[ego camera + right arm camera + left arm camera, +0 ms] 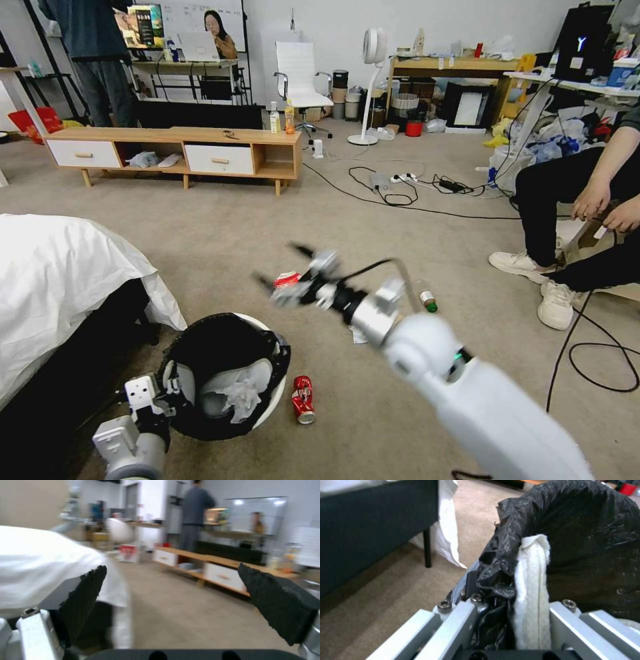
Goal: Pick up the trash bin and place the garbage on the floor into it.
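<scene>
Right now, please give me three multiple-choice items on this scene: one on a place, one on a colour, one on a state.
1. Where does the red soda can lie?
A. On the floor beside the trash bin
B. Inside the bin
C. On the wooden cabinet

2. What colour is the cap of the clear bottle?
A. Blue
B. Green
C. Yellow

3. In what state is the right tool?
A. Shut on a tissue
B. Shut on the can
C. Open, holding nothing

Answers:
1. A: the can lies on its side on the carpet, right next to the bin's white wall.
2. B: its cap shows green in the head view.
3. C: the right wrist view shows both black pads wide apart with only carpet between them. Meanwhile the left tool clamps the bin's bag-covered rim.
</scene>
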Robot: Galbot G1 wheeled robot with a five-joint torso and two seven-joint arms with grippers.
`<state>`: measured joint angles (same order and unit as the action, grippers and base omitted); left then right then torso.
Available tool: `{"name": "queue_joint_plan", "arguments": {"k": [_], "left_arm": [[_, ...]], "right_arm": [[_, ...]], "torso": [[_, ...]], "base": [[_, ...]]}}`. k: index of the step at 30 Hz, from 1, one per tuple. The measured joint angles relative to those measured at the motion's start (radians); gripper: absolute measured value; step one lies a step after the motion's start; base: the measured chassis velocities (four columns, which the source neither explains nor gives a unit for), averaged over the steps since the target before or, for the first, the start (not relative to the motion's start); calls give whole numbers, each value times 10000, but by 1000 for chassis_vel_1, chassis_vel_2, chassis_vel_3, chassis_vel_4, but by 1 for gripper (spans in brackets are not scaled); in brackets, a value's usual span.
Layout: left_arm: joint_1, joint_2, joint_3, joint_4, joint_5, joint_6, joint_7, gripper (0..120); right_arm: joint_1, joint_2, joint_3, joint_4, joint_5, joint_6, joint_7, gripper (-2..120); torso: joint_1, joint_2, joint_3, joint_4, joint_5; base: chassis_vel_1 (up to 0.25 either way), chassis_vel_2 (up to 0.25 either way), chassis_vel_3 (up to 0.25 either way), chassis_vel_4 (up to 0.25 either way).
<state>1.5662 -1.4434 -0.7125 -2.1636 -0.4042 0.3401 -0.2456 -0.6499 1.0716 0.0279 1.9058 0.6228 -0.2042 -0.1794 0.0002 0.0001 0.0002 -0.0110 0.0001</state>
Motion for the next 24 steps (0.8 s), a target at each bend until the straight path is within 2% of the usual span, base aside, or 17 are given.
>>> {"name": "queue_joint_plan", "arguments": {"k": [1,3,9,11,12,13,14,16,18,19,24], "left_arm": [[0,0,0,0,0,0,0,6],[-23,66,-303,-71,-194,58,6,6],[-46,111,-506,-159,-322,134,8,6],[-34,121,-618,-254,-360,171,8,6],[-34,121,-618,-254,-360,171,8,6],[-7,119,-678,-303,-380,174,9,6],[-7,119,-678,-303,-380,174,9,6],[46,109,-773,-360,-387,178,8,6],[59,109,-790,-372,-391,177,9,6],[102,103,-877,-402,-409,178,10,6],[182,102,-1044,-451,-469,178,23,6]], "right_arm": [[0,0,0,0,0,0,0,100],[-457,-183,884,-344,-66,-13,1,100],[-1115,-190,1360,-789,-225,-82,164,100],[-1652,10,1397,-1148,-311,-321,780,100],[-1652,10,1397,-1148,-311,-321,780,100],[-1912,161,1279,-1243,-314,-714,1370,100],[-1912,161,1279,-1243,-314,-714,1370,100],[-2222,433,972,-1284,-172,-1633,2434,100],[-2274,515,873,-1307,-105,-1851,2681,100],[-2394,794,519,-1488,83,-2271,3304,100],[-2410,1261,-276,-2191,92,-2417,3650,100]], "torso": [[0,0,0,0,0],[0,-1,0,-1,2],[-1,0,-1,1,-1],[-1,-1,-1,0,0],[-1,-1,-1,0,0],[0,-1,0,1,-2],[0,-1,0,1,-2],[-1,-1,-1,0,-5],[-1,-1,-1,1,-4],[-1,-1,0,1,-3],[-1,-1,0,3,-4]], "base": [[0,0,0,0],[0,0,0,0],[0,0,0,0],[0,0,0,0],[0,0,0,0],[0,0,0,0],[0,0,0,0],[0,0,0,0],[0,0,0,0],[0,0,0,0],[0,0,0,0]]}}
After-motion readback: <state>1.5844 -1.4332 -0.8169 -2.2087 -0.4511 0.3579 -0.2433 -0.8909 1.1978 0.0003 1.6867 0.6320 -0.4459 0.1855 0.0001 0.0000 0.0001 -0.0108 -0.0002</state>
